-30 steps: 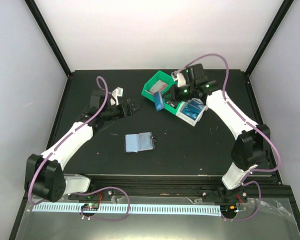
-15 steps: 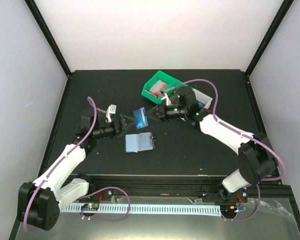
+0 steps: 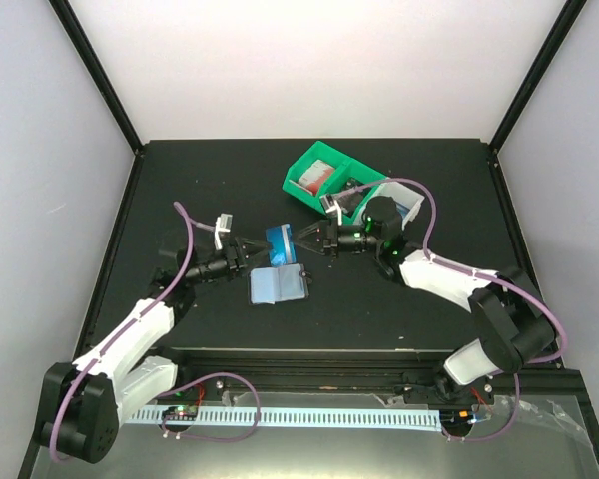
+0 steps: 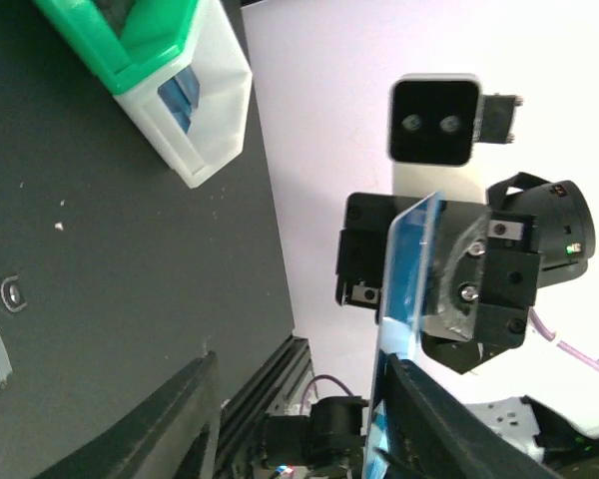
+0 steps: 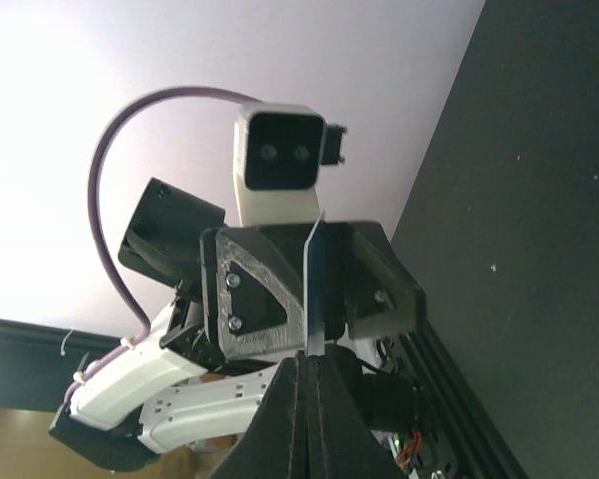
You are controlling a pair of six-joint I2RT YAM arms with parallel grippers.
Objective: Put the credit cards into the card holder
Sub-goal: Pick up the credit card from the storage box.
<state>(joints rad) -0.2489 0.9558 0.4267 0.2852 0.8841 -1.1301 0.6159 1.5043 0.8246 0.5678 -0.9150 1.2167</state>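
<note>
The black table (image 3: 180,180) is matte, with a few pale specks (image 4: 60,228) showing on it in the left wrist view. Reading the top view as a dial centred on the table, the card holder (image 3: 279,284) lies open and flat just off centre toward 7 o'clock, its pale blue inside facing up and its black edge toward 3 o'clock. A green bin (image 3: 319,175) stands at about 1 o'clock near the far edge, and a white bin (image 3: 407,200) touches its 4 o'clock side.
</note>
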